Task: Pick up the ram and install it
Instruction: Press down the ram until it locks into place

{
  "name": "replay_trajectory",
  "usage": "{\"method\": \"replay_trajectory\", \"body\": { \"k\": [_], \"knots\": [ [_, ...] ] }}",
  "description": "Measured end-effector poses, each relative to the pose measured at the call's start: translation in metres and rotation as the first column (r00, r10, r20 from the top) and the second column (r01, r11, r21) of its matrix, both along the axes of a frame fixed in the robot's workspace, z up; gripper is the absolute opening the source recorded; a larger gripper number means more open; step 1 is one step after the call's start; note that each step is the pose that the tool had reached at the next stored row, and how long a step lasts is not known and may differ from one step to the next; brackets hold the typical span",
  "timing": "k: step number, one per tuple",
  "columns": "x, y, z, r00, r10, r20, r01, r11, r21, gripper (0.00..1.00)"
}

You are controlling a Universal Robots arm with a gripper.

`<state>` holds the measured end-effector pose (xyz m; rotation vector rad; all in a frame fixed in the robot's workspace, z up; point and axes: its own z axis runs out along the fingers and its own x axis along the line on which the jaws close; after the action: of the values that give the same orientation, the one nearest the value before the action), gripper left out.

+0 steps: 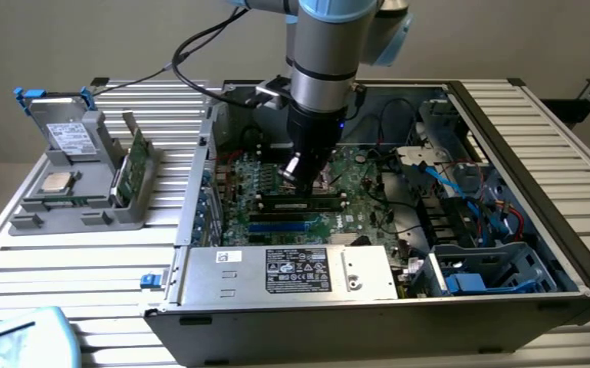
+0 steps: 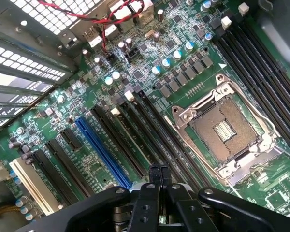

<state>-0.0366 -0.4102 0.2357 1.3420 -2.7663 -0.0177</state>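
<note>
1. Fingers [image 2: 159, 180] are pressed fully together, holding nothing you can see, above the green motherboard [image 2: 183, 82].
2. Your long, thin, dark-chipped ram stick [image 1: 297, 204] lies seated in a slot just below them, its long axis crosswise to the exterior view.

You've got a green motherboard [image 2: 150, 96] with one bright blue slot [image 2: 104, 153] among black slots [image 2: 135, 140], and a silver socket frame [image 2: 227, 130] round a brown-gold centre. Red and black wires [image 2: 106, 19] run above. Your end effector [image 2: 159, 175] is black. The ram [image 1: 300, 203] reads dark with a pale label. The arm [image 1: 325, 46] is grey with light-blue caps. The table [image 1: 90, 261] is white ribbed slats.
</note>
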Motion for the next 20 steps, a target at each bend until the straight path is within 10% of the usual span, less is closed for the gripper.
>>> {"method": "replay_trajectory", "body": {
  "k": [9, 20],
  "knots": [
    [0.0, 0.0, 0.0002, 0.9963, -0.086, 0.001, 0.086, 0.996, -0.024, 0.11],
    [0.0, 0.0, 0.0001, 0.9744, -0.225, 0.0023, 0.225, 0.9741, -0.0242, 0.11]
  ]
}}
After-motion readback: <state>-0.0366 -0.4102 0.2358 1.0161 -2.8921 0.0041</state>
